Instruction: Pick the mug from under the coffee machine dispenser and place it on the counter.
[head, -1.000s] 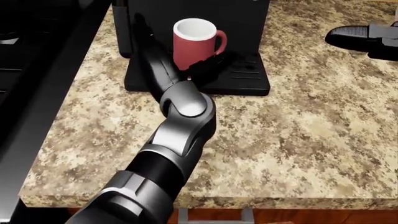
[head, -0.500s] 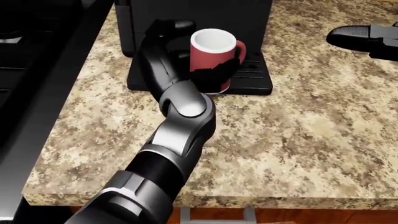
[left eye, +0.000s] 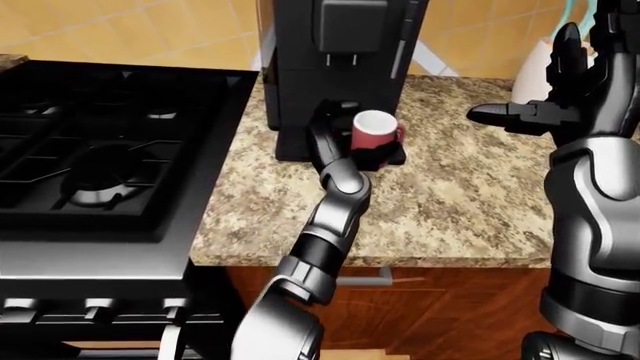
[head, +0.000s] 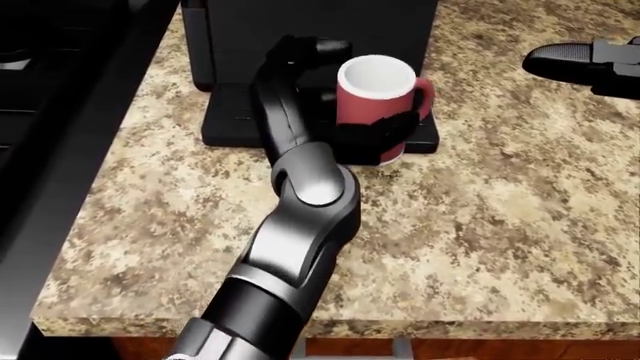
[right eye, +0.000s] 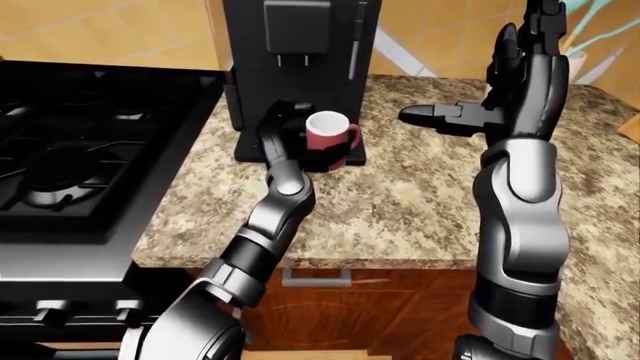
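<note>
Three fingers of the left hand (head: 330, 97) are wrapped around the red mug (head: 378, 105), gripped beside the coffee machine (left eye: 335, 67). Off to its right, the right hand (right eye: 480, 112) is held open above the counter (head: 500, 195).

Speckled granite counter (head: 500, 225), matt mug (head: 375, 105)

Mug (head: 376, 105): lower wall covered by dark fingers of left hand (head: 340, 112); cannot tell whether its base touches the coffee machine (head: 310, 30) tray or hangs clear. Machine top cut off by upper edge in all three views. Right hand (right eye: 500, 97): fingertips run past the top edge in right-eye view; head view shows one finger only.
</note>
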